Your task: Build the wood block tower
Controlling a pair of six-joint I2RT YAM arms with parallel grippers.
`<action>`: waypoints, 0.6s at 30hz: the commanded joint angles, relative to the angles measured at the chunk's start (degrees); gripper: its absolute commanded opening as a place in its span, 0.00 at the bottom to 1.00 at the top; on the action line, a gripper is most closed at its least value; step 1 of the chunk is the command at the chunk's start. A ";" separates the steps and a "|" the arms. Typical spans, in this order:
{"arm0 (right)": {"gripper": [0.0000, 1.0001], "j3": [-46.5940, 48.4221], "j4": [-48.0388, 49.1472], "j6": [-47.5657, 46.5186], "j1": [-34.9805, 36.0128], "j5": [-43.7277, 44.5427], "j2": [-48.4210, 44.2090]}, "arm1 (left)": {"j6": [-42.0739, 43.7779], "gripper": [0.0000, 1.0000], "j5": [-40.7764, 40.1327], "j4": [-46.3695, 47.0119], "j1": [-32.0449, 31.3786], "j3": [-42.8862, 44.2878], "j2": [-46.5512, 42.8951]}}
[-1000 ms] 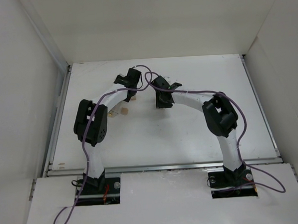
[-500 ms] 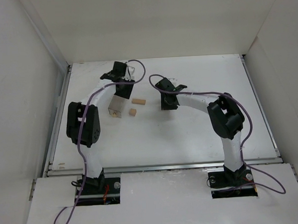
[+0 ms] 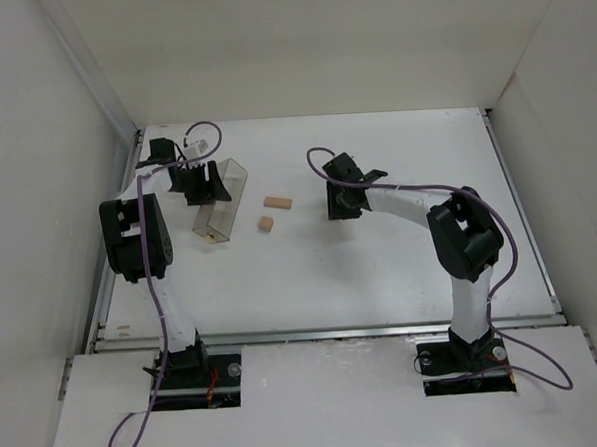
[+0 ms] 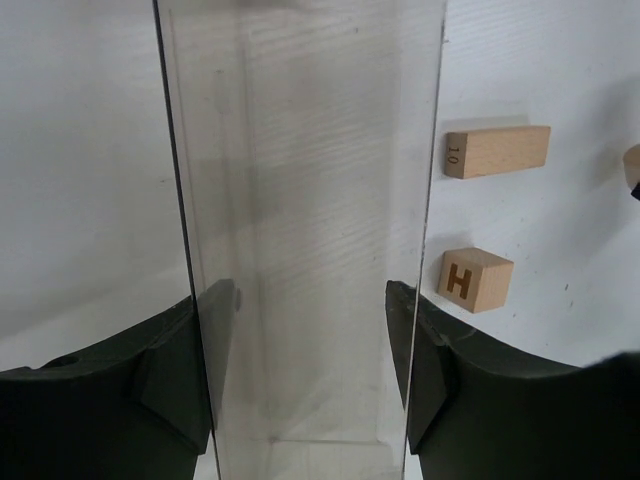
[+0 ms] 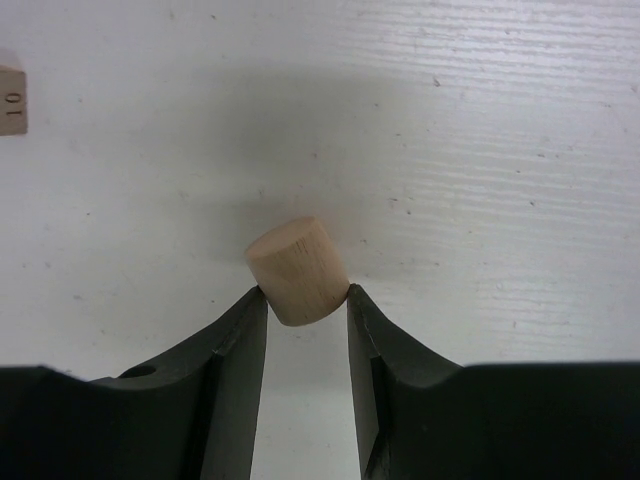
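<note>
Farther left now, left claw (image 4: 308, 325) tight on clear box (image 4: 300, 150); right claw (image 5: 300, 312) seemingly tight on cylinder (image 5: 297, 268).

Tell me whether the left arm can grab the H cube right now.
Probably not: the left claw is full, shut on the clear box. The H cube lies close beside it, uncovered.

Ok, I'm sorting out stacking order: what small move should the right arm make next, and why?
Probably carry the cylinder, pinched in the right gripper, left toward the H cube and the bar: both lie loose, unstacked, and the left gripper is clamped on the clear box.
</note>
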 commanded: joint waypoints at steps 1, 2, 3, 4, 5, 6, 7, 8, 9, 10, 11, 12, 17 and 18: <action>0.18 0.61 4.53 -1.59 0.37 -2.46 -2.41 | 0.49 0.13 8.27 -0.26 0.52 -1.25 0.94; 0.18 1.14 3.74 -1.59 0.37 -2.46 -1.88 | 0.49 0.16 8.27 -0.26 1.05 -1.86 0.95; 0.18 2.53 3.21 -1.59 0.37 -2.46 -1.27 | -0.21 0.21 8.27 -0.26 1.05 -2.39 1.64; 0.18 3.07 2.60 -1.59 0.37 -2.46 -0.22 | -0.22 0.25 8.80 -0.26 1.66 -2.39 2.35; 0.18 3.07 1.37 -1.59 0.37 -1.42 0.32 | -0.22 0.33 8.80 -0.26 2.37 -2.39 2.36; 0.21 4.55 0.67 -1.59 0.37 -0.71 0.32 | -1.52 0.35 8.80 -0.26 2.37 -2.91 2.36; 0.21 4.57 -0.04 -1.59 0.37 -0.01 1.28 | -2.14 0.35 8.80 0.44 3.24 -2.92 2.88; 0.21 5.35 -0.65 -0.98 0.37 1.22 1.99 | -2.93 0.36 8.80 0.44 4.38 -2.92 2.88; 0.22 5.36 -1.27 -0.98 0.37 1.75 1.99 | -3.72 0.38 7.76 0.97 4.92 -2.92 2.88; 0.23 5.97 -2.06 -0.98 0.37 1.76 2.60 | -4.95 0.40 7.05 1.49 5.53 -3.53 2.88; 0.24 6.50 -2.07 -0.98 0.37 1.76 3.13 | -5.57 0.43 6.09 1.50 6.15 -3.54 2.88; 0.26 6.50 -2.59 -0.98 0.37 1.76 3.13 | -6.27 0.46 2.94 1.50 7.20 -3.54 2.88; 0.39 7.12 -2.59 -0.98 0.37 1.76 3.75 | -7.42 0.62 -7.45 0.97 7.82 -4.06 2.88; 0.41 7.12 -2.59 -0.98 0.37 1.76 3.75 | -7.42 0.66 -8.07 0.45 7.82 -4.58 2.88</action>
